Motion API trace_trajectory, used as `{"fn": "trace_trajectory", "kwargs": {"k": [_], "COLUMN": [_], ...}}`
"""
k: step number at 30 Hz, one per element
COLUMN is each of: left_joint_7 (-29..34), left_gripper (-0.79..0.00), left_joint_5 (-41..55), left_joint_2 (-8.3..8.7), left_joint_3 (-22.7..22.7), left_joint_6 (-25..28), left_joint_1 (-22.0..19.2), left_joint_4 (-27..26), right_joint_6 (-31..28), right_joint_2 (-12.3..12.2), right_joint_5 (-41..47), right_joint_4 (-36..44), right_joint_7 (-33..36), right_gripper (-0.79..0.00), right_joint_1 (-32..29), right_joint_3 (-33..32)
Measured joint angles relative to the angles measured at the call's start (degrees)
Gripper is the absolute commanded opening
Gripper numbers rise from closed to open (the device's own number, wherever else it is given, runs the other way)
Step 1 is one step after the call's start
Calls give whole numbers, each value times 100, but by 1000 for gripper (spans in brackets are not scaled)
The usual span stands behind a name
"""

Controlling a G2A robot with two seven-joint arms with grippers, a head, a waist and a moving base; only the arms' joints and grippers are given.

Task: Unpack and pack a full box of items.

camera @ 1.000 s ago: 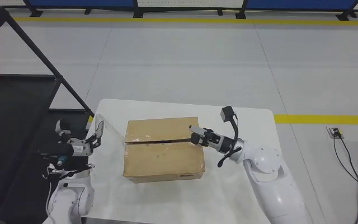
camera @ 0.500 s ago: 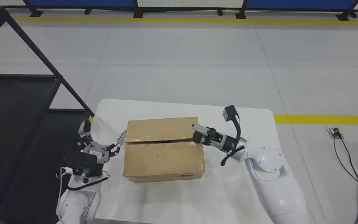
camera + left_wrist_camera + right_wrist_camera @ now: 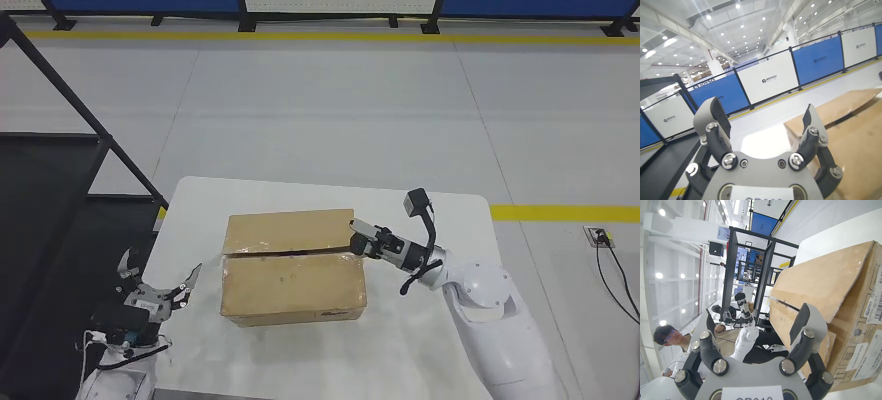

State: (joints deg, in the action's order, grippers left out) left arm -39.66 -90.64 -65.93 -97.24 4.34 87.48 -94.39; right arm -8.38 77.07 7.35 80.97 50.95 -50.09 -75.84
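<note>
Open and empty, the right pincer (image 3: 356, 242) is seemingly touching the flap (image 3: 819, 275) of the box (image 3: 290, 290); it is nearly still, lifting nothing.

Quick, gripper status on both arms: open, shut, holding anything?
Left gripper: open, holding nothing, apart from the box.
Right gripper: open, holding nothing, at the box's flap seam.

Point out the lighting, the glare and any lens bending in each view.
Top view: even overhead light, with no glare on the box or the table. Left wrist view: ceiling lamps flare bright above the left hand, and the fence rails bow. Right wrist view: tape on the box glints, and the table's edge curves beyond the right hand.
</note>
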Motion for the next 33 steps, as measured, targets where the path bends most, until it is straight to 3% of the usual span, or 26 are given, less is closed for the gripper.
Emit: {"fn": "trace_trajectory", "kwargs": {"k": [3,7,14,21,29,33], "left_joint_7": [-132,-43,345,856,1026,1207], "left_gripper": [0,0,0,0,0,0], "left_joint_5": [-251,-461,-1125,-944,-1051,-859], "left_joint_2": [72,108,91,9,-34,-76], "left_joint_3": [-329,-357,246,701,1038,1056], "left_joint_6": [429,643,643,669,666,277], "left_joint_1": [171,-13,-871,-1769,-2372,-2628], "left_joint_4": [493,1271,2343,3062,3662,3978], "right_joint_6": [30,53,116,168,236,254], "right_joint_2": [-8,-13,-23,-69,-109,-119], "right_joint_5": [19,32,-10,-61,-53,-45], "right_joint_4": [-45,-94,-129,28,147,130], "right_joint_7": [-7,-1,-44,-143,-210,-231], "right_gripper": [0,0,0,0,0,0], "right_joint_1": [79,195,324,202,137,174], "right_joint_3": [41,122,267,241,235,283]}}
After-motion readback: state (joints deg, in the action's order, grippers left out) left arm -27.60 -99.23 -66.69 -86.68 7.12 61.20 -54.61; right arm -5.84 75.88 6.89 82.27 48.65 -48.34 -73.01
